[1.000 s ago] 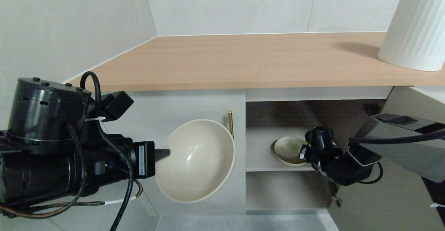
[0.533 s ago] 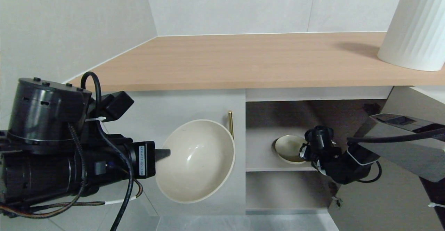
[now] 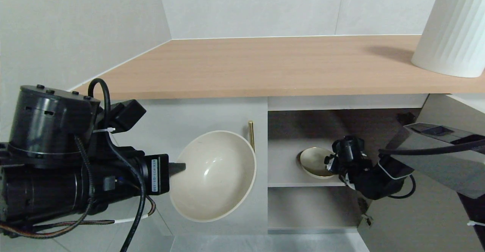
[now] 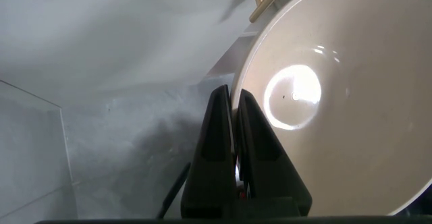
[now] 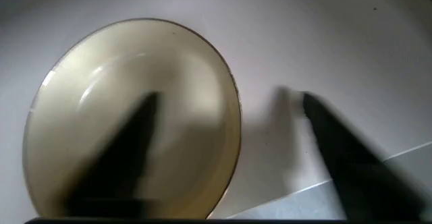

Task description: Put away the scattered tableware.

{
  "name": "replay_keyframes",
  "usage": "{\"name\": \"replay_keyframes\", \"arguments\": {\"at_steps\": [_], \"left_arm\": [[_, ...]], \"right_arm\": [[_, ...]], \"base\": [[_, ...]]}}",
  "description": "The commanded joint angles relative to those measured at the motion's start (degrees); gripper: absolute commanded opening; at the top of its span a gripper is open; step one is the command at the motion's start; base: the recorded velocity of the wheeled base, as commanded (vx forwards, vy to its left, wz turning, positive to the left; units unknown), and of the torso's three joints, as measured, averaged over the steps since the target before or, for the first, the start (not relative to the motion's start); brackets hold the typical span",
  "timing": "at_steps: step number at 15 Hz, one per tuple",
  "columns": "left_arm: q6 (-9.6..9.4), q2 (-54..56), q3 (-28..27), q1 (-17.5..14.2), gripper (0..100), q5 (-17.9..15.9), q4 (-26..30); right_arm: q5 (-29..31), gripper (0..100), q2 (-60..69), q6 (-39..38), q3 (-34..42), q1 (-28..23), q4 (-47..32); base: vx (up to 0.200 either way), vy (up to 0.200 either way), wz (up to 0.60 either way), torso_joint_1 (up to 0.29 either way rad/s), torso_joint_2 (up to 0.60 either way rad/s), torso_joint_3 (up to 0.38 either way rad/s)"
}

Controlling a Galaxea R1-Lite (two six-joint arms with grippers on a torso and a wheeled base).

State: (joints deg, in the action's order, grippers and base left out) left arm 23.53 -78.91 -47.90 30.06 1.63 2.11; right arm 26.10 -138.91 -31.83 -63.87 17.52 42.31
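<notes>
Left arm sat low on the left side; left gripper (image 3: 177, 166) pinched flat on the bowl (image 3: 214, 176) rim. Right arm extended forward; right gripper (image 5: 226, 106) fingers spread wide apart.

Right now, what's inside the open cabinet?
A small cream dish sits on the upper shelf, with the right pincer open at its rim. The right arm covers the shelf's right end, so anything behind it can't be seen.
</notes>
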Motion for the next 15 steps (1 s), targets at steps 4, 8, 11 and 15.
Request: {"name": "replay_keyframes", "arguments": {"at_steps": [4,8,11,15], "left_arm": [[-3.93,0.51,0.70,0.17,0,0.48,0.00],[-6.30,-0.98,0.70,2.46,0,1.27,0.09],[-6.48,-4.06,0.70,5.18,0,5.40,0.00],[-6.30,-12.94,-2.29,10.90,0,11.90,-0.26]], "right_arm": [[-5.36,100,15.51,0.19,9.73,2.87,-1.36],[-13.88,100,37.31,7.13,15.61,9.82,-21.04],[-14.59,100,44.61,10.30,15.79,13.42,-30.45],[-14.59,100,48.74,10.91,16.85,20.28,-33.70]], "base": [[0.000,0.000,0.00,0.000,0.00,0.000],[0.000,0.000,0.00,0.000,0.00,0.000],[0.000,0.000,0.00,0.000,0.00,0.000],[0.000,0.000,0.00,0.000,0.00,0.000]]}}
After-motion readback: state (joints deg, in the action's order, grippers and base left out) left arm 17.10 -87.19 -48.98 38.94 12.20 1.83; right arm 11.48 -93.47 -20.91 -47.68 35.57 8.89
